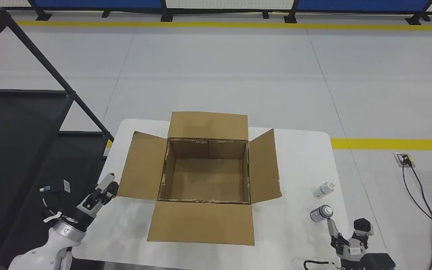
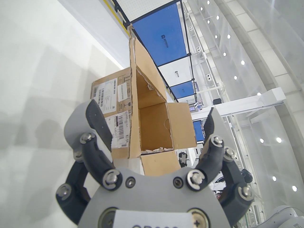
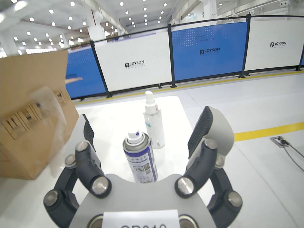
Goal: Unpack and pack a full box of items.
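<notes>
An open cardboard box (image 1: pixel 206 177) stands mid-table with all flaps spread and nothing visible inside; the left wrist view shows its labelled side (image 2: pixel 118 110). A blue-and-white spray can (image 1: pixel 322 213) (image 3: pixel 140 157) and a clear spray bottle (image 1: pixel 325 190) (image 3: pixel 153 124) stand upright to the right of the box. My right gripper (image 1: pixel 344 241) (image 3: pixel 144 129) is open at the table's front right, just short of the can, fingers on either side of it without touching. My left gripper (image 1: pixel 102 188) (image 2: pixel 154 117) is open above the table's left edge, pointing at the box's left flap.
The white table (image 1: pixel 297 162) has bare surface around the box and behind the bottles. A black metal frame (image 1: pixel 61 88) stands to the left of the table. A floor socket with a cable (image 1: pixel 405 160) lies on the right.
</notes>
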### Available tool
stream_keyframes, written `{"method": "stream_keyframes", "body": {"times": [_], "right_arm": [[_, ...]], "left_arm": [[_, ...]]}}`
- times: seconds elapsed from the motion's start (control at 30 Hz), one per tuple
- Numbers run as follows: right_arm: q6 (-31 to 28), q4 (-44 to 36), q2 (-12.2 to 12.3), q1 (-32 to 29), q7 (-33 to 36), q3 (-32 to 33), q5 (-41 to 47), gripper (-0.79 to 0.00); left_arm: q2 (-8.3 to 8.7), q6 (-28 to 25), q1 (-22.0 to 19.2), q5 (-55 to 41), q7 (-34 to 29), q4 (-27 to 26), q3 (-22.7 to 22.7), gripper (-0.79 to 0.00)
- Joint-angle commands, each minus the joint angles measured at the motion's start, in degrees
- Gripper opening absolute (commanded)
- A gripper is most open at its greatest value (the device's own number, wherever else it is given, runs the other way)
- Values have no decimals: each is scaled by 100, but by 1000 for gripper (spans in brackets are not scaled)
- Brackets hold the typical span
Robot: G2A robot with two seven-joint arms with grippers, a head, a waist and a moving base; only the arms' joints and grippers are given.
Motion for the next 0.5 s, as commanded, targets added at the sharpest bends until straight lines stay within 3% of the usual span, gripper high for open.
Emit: {"method": "stream_keyframes", "body": {"times": [0.0, 0.03, 0.3, 0.33, 0.37, 0.43, 0.47], "right_arm": [[145, -522, -31, -242, 225, 12, 516, 0], [350, -688, -47, -322, 251, 10, 590, 0], [350, -688, -47, -322, 251, 10, 590, 0], [343, -686, -50, -314, 337, 2, 666, 0], [343, -698, -59, -268, 501, -4, 889, 0], [318, -733, -72, -182, 805, -33, 1235, 0], [261, -748, -73, -159, 979, -40, 1369, 0]], "left_arm": [[6, 44, 131, 107, -51, -44, -28, 0], [6, 83, 184, 164, -35, -68, -34, 0], [-45, 499, 419, 292, 373, -386, 214, 0], [-51, 526, 410, 302, 392, -418, 275, -102], [-58, 550, 399, 296, 414, -443, 320, -437], [-67, 631, 363, 274, 464, -464, 376, -770], [-68, 662, 342, 283, 472, -467, 389, -785]]}}
